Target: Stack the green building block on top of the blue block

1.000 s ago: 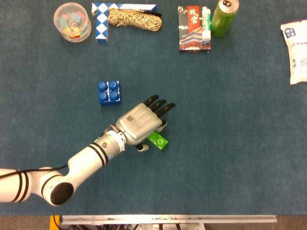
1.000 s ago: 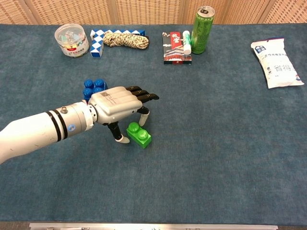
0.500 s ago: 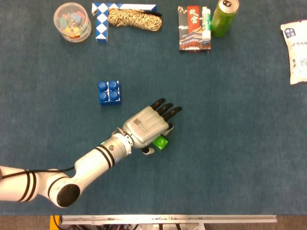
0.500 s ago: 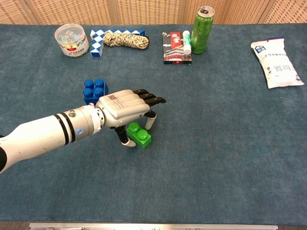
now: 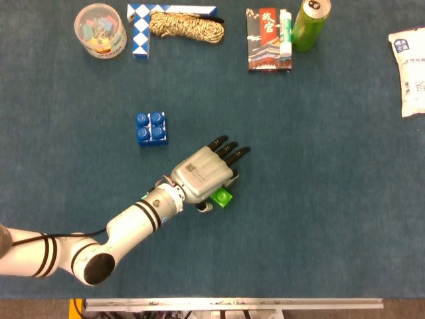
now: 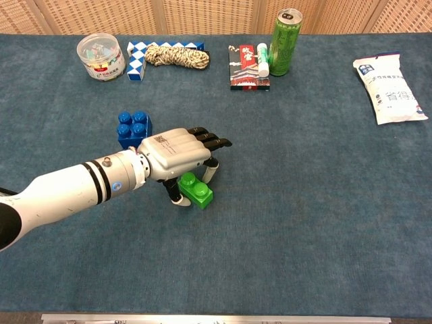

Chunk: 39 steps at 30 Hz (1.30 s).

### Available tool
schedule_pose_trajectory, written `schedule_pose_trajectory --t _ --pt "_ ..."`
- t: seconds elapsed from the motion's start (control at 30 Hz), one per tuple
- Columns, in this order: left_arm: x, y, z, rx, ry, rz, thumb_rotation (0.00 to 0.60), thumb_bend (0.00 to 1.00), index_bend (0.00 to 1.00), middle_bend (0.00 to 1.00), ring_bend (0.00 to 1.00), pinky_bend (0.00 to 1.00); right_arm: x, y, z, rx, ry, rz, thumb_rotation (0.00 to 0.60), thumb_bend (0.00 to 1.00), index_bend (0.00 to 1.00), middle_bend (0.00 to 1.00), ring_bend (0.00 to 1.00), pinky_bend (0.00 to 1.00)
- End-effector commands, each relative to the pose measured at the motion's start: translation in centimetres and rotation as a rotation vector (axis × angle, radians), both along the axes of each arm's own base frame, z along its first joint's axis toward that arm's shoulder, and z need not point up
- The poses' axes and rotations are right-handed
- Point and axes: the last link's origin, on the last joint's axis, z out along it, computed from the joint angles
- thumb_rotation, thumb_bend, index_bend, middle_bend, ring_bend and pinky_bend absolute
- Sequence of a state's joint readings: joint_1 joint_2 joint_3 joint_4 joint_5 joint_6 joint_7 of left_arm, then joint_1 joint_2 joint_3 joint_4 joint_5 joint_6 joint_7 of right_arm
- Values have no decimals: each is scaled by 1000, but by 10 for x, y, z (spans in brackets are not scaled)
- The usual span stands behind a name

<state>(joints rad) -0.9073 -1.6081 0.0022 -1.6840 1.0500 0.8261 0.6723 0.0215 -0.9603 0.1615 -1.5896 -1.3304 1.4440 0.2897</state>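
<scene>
The green block (image 6: 196, 189) lies on the blue cloth, mostly hidden under my left hand (image 5: 204, 174) in the head view, where only its corner (image 5: 222, 197) shows. My left hand (image 6: 177, 152) hovers palm down over it with its fingers stretched out. The thumb (image 6: 177, 200) reaches down at the block's left end and one finger (image 6: 210, 173) comes down behind its right end. The block still rests on the cloth. The blue block (image 5: 151, 127) (image 6: 133, 127) stands apart, up and to the left of the hand. My right hand shows in neither view.
Along the far edge stand a clip tub (image 5: 100, 30), a blue-white snake puzzle (image 5: 142, 26), a rope coil (image 5: 184, 28), a printed box (image 5: 266, 40) and a green can (image 5: 309, 25). A white packet (image 5: 409, 70) lies at the right.
My left hand has moved right and down over the green block, covering more of it. The thumb and a finger now flank the block. The block has not shifted.
</scene>
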Motion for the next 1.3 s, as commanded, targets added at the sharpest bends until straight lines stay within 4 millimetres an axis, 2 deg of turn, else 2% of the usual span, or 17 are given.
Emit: schedule_pose_trajectory --t 0.03,0.67,0.83,1.3 --pt "0 -1 0 -1 -1 -1 600 146 449 0 0 32 0 0 -1 2 0 0 600 219 296 229 93 278" --pt "-4 -4 0 -11 -5 19 600 147 571 0 0 32 0 -1 -3 12 6 -1 600 219 296 229 94 278" --pt "-4 -5 3 -14 -10 29 600 147 577 0 0 32 0 -2 -3 13 6 -1 600 219 296 230 94 278" --pt "2 -7 48 37 -8 25 600 148 580 0 0 33 -2 -2 -2 8 6 -16 600 219 296 230 93 278"
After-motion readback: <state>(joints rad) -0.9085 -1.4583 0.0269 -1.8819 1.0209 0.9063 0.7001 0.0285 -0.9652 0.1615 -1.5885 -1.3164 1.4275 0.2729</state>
